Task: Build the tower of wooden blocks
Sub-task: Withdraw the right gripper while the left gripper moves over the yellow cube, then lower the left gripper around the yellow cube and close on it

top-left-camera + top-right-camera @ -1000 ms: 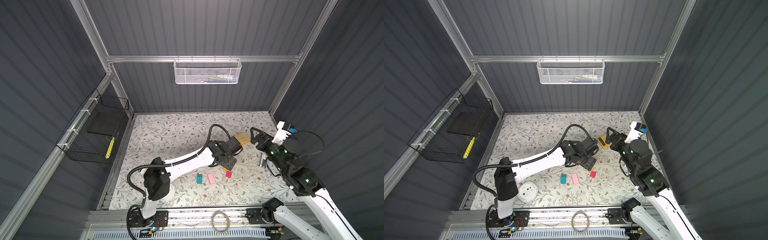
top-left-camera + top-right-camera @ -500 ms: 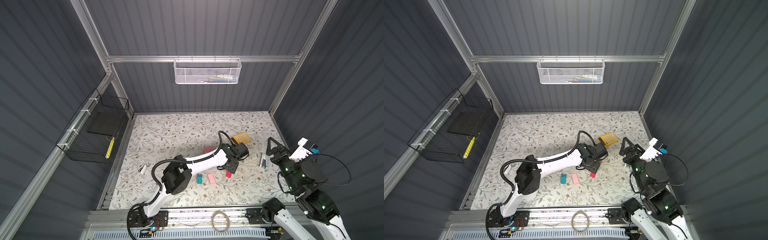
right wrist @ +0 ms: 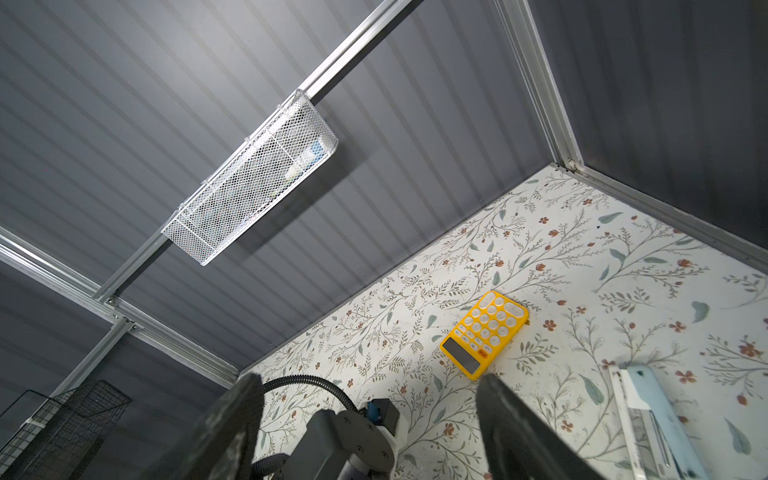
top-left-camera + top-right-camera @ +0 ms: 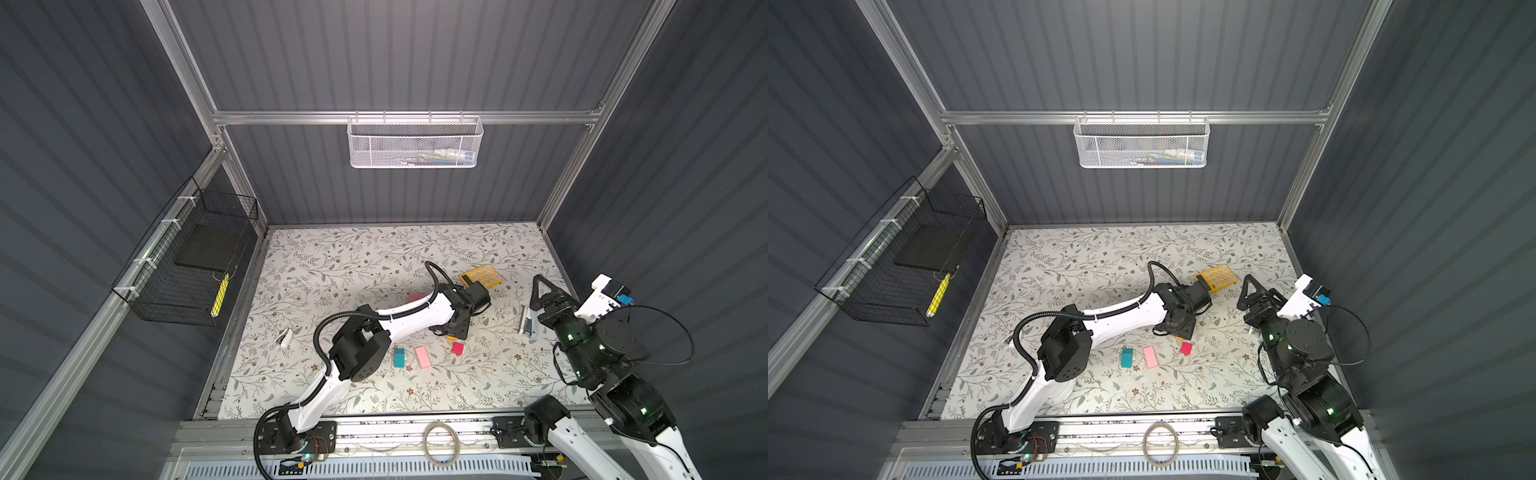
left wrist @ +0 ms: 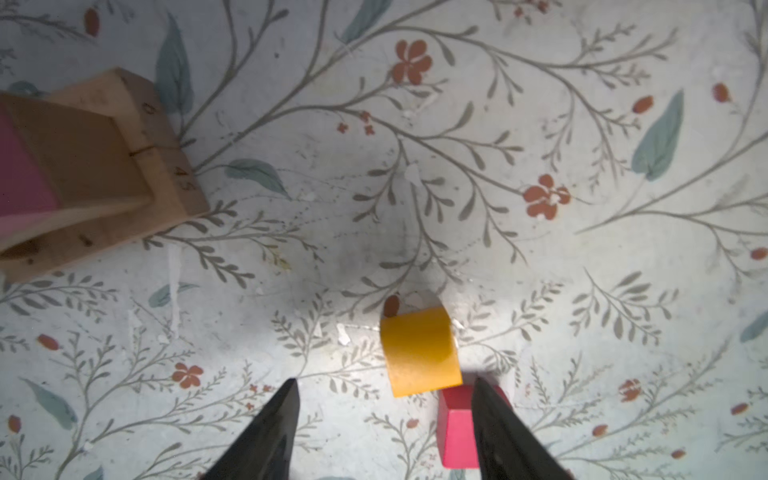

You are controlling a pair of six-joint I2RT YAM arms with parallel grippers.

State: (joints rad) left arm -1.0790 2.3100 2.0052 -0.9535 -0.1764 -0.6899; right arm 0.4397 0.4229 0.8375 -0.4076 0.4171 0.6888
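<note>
Surface: floral mat (image 4: 332,257) on the floor of a dark grey ribbed booth.
Left gripper (image 5: 384,380): I have it pointing straight down at the mat near the middle, fingers about half apart, nothing clamped between them.
Orange cube (image 5: 419,353): flat on the mat right at my left fingertips, much nearer one finger than the other, with a small gap to that finger.
Magenta cube (image 5: 455,428): at the orange cube's corner, touching or nearly so. One left finger crosses it in the wrist view, and I cannot tell whether they touch.
Tower (image 5: 166,178): tan bars with a pink slab (image 5: 23,174) on top, standing apart from the orange cube. In both top views my left arm hides most of it.
Loose slab (image 4: 424,357): a second pink one, flat on the mat between the teal block (image 4: 399,358) and the magenta cube, toward the front edge.
Teal block: lying on its side, just beside the loose slab, not touching it.
Right gripper (image 3: 368,380): up off the mat at the right side, fingers spread wide, empty, angled toward the back wall.
Calculator (image 4: 482,277): yellow, just behind my left wrist.
Stapler (image 4: 528,324): pale, lying beside the right arm.
Walls: mesh basket (image 4: 413,143) on the back wall, wire basket (image 4: 195,266) on the left one.
</note>
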